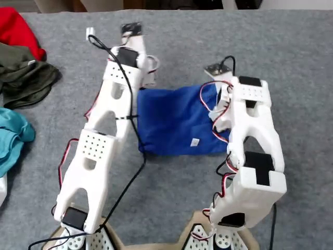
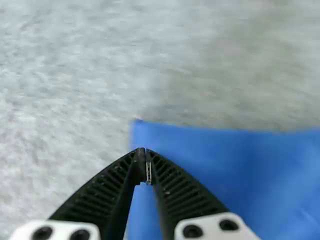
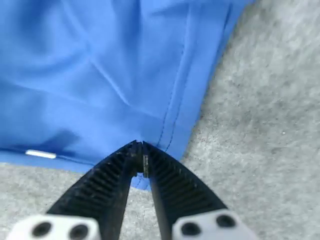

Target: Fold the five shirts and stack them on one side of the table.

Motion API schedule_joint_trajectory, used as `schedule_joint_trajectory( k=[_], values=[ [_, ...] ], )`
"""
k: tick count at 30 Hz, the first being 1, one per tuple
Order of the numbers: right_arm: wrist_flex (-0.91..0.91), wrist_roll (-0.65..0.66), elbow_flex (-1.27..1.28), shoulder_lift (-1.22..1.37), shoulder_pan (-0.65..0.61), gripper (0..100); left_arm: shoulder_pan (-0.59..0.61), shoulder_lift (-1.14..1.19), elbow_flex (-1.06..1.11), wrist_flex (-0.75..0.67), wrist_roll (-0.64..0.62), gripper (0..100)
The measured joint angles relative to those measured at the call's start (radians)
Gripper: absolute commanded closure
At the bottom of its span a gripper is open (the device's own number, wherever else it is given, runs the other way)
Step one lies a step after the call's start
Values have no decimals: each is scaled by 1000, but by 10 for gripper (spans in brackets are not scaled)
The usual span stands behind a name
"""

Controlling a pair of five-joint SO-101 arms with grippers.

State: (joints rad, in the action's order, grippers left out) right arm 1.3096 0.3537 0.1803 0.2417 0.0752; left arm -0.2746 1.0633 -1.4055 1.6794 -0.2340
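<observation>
**Position of the workpiece.** One royal-blue cotton shirt [image 1: 174, 122], already folded to a flat rectangle, lies in the middle of the grey felt worktop [image 1: 291, 52]. Its long axis runs parallel to the near edge of the worktop.

**Hand state.**
- The left hand [image 2: 145, 162] is closed, with the black ribbed tips meeting. It stands over the shirt's far-left corner. No cloth is seen bunched between the tips.
- The right hand [image 3: 139, 150] is closed in the same way. Its tips are over the stitched hem on the shirt's right side, close to the near-right corner; a small white label [image 3: 40, 154] lies well left of it, along the near edge. No gathered cloth is visible here either.

**Governing relation.** The two hands sit at opposite ends of the long axis, one on a far corner and one near a near corner. Neither arm is clearly nearer: each covers its own end. A further fold or a two-handed carry would likely require both hands to open before gripping.

**Count.**
- Arms: two.
- Folded shirts: one.
- Crumpled shirts along the left edge of the worktop: one red [image 1: 18, 28], one dark olive [image 1: 26, 75], one teal [image 1: 13, 138].
- A pale scrap [image 1: 1, 190] at the left edge may be the fifth shirt; this cannot be confirmed.
</observation>
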Motion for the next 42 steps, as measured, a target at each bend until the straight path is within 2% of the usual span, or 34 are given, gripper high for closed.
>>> schedule_joint_trajectory(
  k=[5,9,14,21,28,36,42],
  values=[
    [35,0,-83,0,-8,993,-81,3,-23,14,0,980],
    [37,0,-129,11,-8,993,-81,84,-25,-44,0,980],
    [38,0,-158,11,-8,993,-11,187,-25,-91,0,980],
    [25,0,-158,12,-6,993,91,204,-25,-97,68,980],
    [21,0,-158,12,-6,992,103,206,-41,-97,71,980],
    [-38,0,-258,12,-141,992,63,206,-209,48,71,980],
    [-204,0,-315,46,-198,992,60,41,-124,69,-8,980]
  ],
)
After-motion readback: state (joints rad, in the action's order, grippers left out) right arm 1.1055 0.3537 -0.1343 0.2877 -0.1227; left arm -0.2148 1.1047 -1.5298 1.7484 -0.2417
